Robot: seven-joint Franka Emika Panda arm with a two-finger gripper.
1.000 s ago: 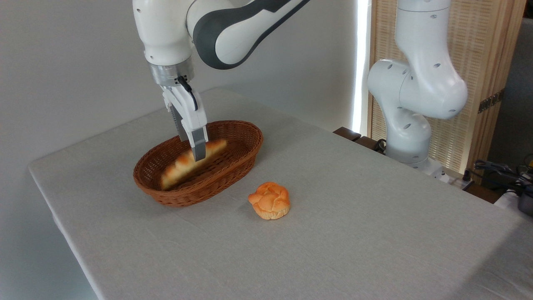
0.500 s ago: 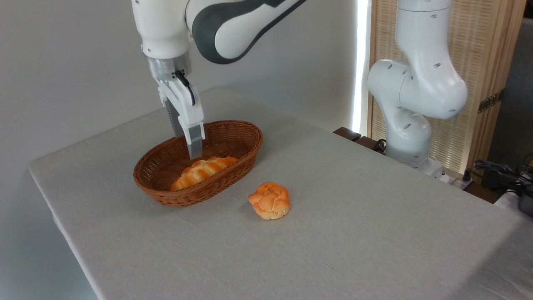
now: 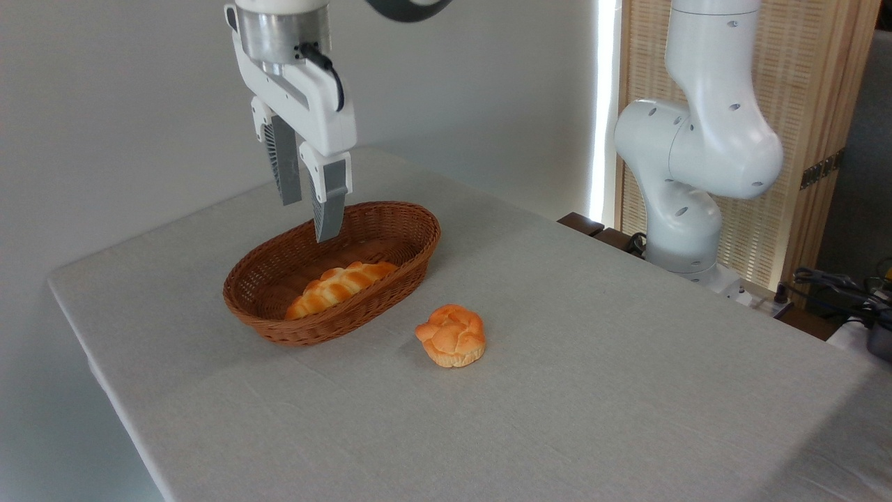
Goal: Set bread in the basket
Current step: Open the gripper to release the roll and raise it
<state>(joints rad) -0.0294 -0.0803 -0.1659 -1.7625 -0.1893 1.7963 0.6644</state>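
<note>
The bread [image 3: 340,288] lies inside the basket [image 3: 411,259] near the bench's [image 3: 557,390] far left corner, its long axis along the basket's length, directly below the fingers [image 3: 327,209], which hang parted and empty, apparently clear of the rim.

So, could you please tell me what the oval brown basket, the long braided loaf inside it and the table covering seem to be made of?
The oval reddish-brown basket looks like woven wicker: visible interlaced strands and a braided rim. The long golden-orange braided loaf has a glossy crust with paler seams; real bread or a replica, I cannot tell. The pale grey table covering looks like matte cloth, with faint creases.
</note>
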